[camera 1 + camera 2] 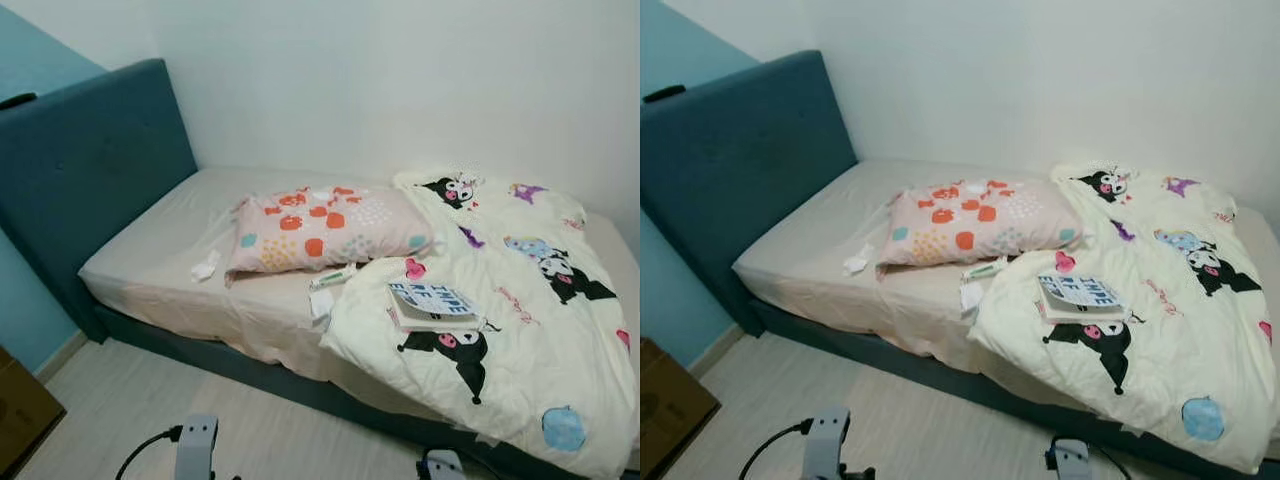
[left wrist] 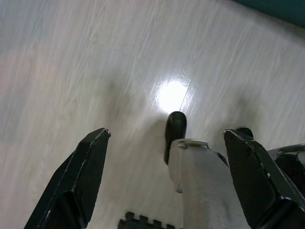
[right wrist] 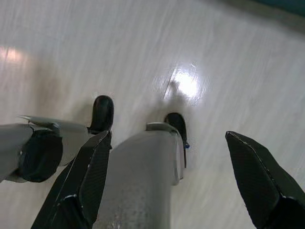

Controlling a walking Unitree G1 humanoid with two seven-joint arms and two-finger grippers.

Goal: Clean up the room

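Approach step: I face the bed (image 1: 150,270), book (image 1: 432,305) on the quilt (image 1: 520,330) at right, left gripper (image 2: 164,176) and right gripper (image 3: 167,179) wide, empty; next, step nearer.

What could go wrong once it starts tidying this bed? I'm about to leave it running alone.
1. The book lies on the rumpled blanket near the bed's edge; tugging the blanket could tip it onto the floor.
2. The crumpled tissue and the scraps beside the pillow are small and flat, so a gripper may pinch the sheet instead.
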